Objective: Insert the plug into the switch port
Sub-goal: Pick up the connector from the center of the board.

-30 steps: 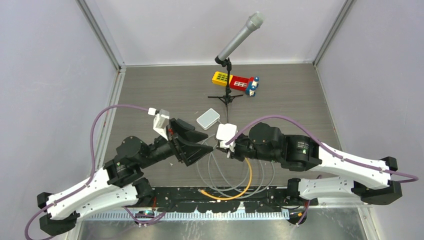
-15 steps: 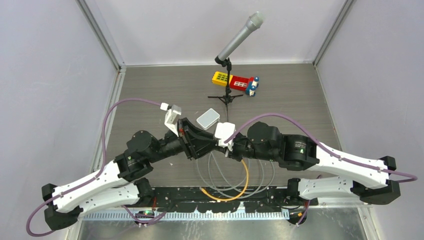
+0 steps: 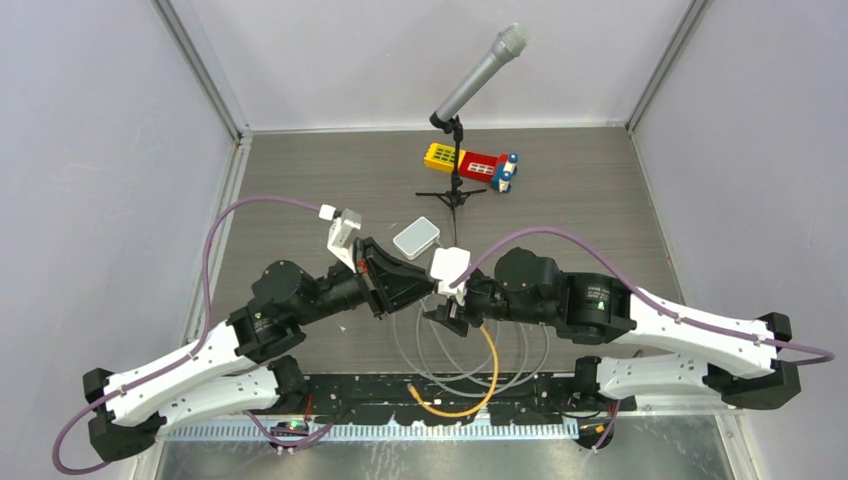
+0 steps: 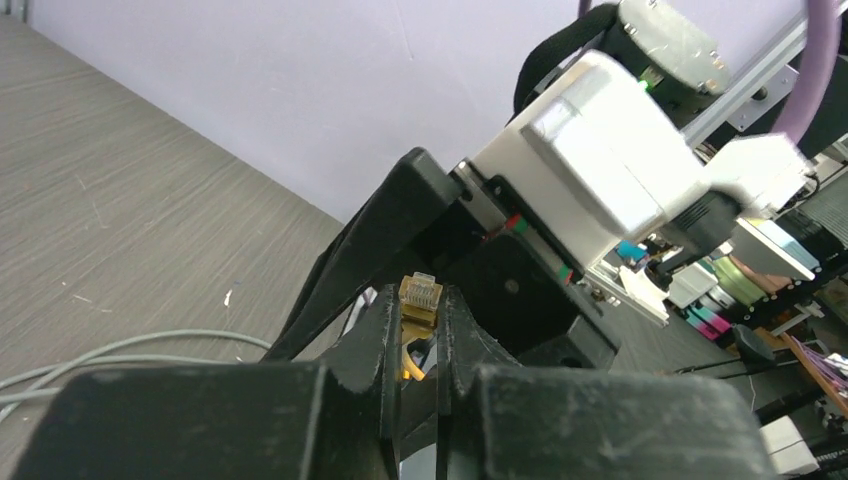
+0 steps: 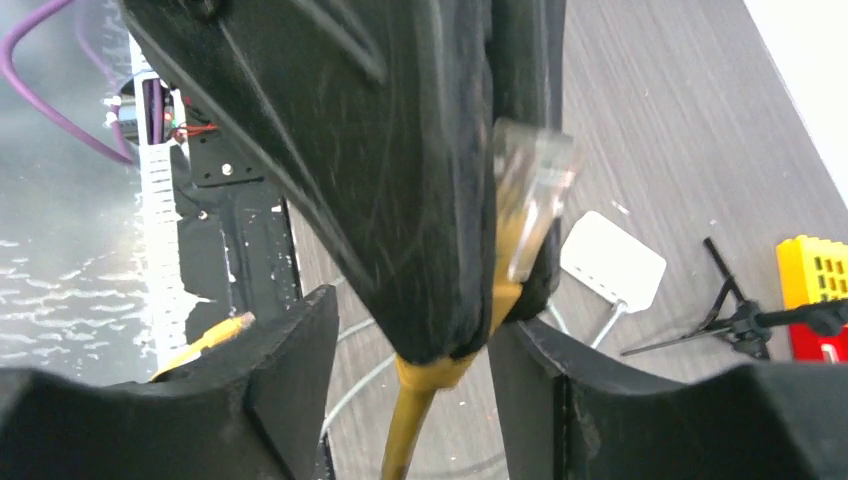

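Note:
The plug (image 4: 421,293), a clear connector on a yellow cable (image 3: 489,352), is pinched between the fingers of my left gripper (image 4: 421,303), which is shut on it. The same plug (image 5: 531,193) shows in the right wrist view sticking out past the left fingers. My right gripper (image 5: 420,322) stands open around the left fingertips, its pads off the cable. In the top view the left gripper (image 3: 427,288) and right gripper (image 3: 446,311) meet nose to nose at mid-table. The switch (image 3: 416,237), a small white box, lies just beyond them; its port does not show.
Grey cables (image 3: 418,350) loop on the table below the grippers, and the yellow cable's other end (image 3: 412,386) lies near the front edge. A microphone on a tripod stand (image 3: 456,185) and a red-and-yellow toy block set (image 3: 472,162) stand behind the switch.
My left gripper moved right to the plug and shut on it. My right gripper has opened and let go of the cable, which now sags lower.

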